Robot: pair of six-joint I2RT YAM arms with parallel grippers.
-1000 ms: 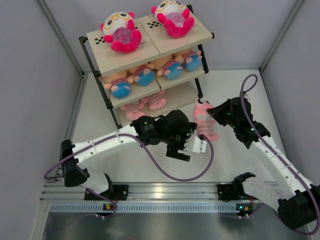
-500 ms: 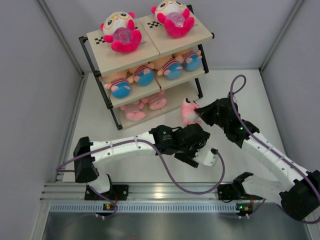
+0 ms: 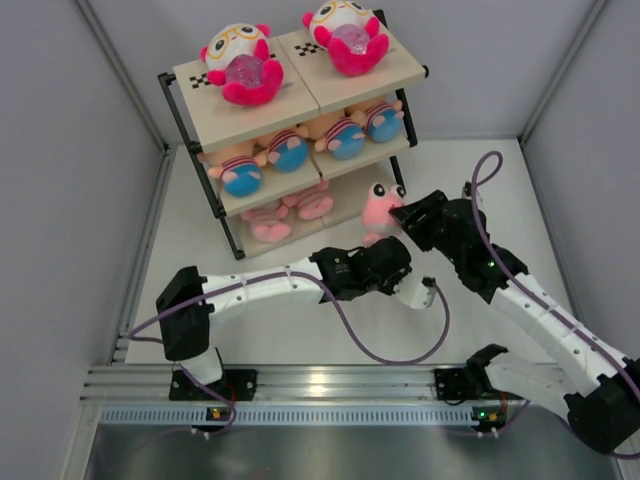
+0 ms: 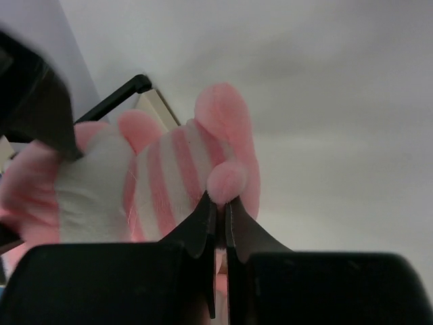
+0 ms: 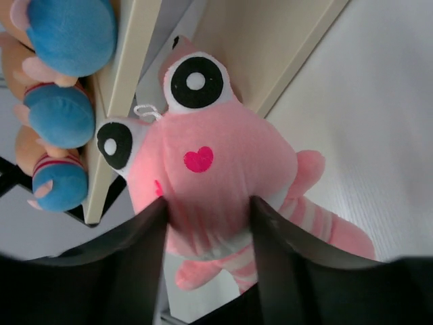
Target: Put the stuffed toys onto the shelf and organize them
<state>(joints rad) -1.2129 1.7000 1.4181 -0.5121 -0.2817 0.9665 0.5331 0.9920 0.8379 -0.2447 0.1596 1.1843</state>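
A pale pink stuffed toy (image 3: 380,207) with big black-and-white eyes hangs at the right end of the shelf's (image 3: 300,100) bottom tier. My left gripper (image 4: 220,203) is shut on a small pink limb of this toy (image 4: 183,169), from below. My right gripper (image 5: 206,203) stands open, its fingers flanking the toy's (image 5: 216,169) body just under the head. In the top view the right gripper (image 3: 408,220) is right of the toy and the left gripper (image 3: 388,252) is below it. Two hot-pink toys (image 3: 240,65) lie on the top board, peach ones (image 3: 290,150) on the middle, pale pink ones (image 3: 290,210) at the bottom.
The shelf stands at the back left, its black corner post (image 3: 399,175) just behind the held toy. Grey walls enclose the white table (image 3: 470,180) on three sides. Both arms cross in front of the shelf's right end.
The right arm carried the pink toy left toward the shelf's bottom tier and its jaws spread apart. The left gripper moved under the toy and went from open to shut on its limb.
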